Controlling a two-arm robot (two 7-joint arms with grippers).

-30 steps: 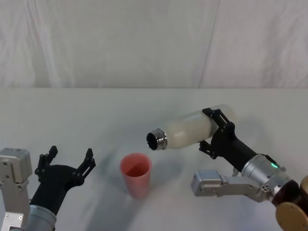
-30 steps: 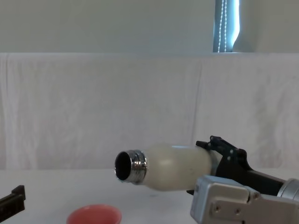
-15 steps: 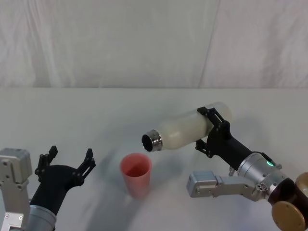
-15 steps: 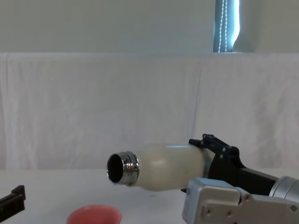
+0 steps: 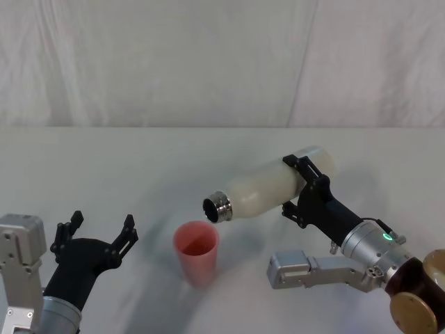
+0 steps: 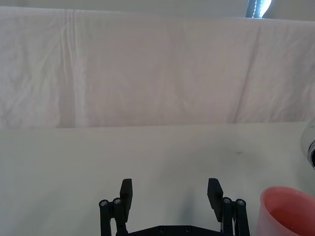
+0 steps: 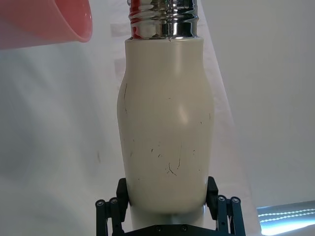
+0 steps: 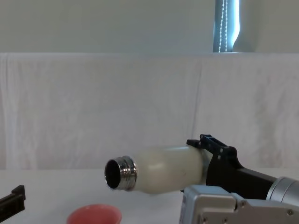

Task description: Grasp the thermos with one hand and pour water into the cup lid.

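The cream-white thermos (image 5: 268, 186) hangs in the air, tipped almost level, with its chrome neck (image 5: 216, 207) pointing left and slightly down, just above and to the right of the pink cup lid (image 5: 196, 252). My right gripper (image 5: 303, 188) is shut on the thermos's rear half; the right wrist view shows the thermos (image 7: 166, 128) held between the black fingers (image 7: 111, 209), with the cup lid's rim (image 7: 47, 22) at the upper left, beside its neck. The chest view has the thermos (image 8: 166, 169) above the cup lid (image 8: 94, 215). My left gripper (image 5: 97, 227) rests open at the near left, apart from the cup lid (image 6: 289, 210).
A white table (image 5: 139, 160) runs back to a white cloth backdrop (image 5: 208, 62). The silver-grey housing of my right arm (image 5: 306, 268) lies low to the right of the cup lid.
The right gripper has carried the thermos left and tipped it further, so its mouth has sunk closer to the cup lid's rim. The left gripper has stayed still.
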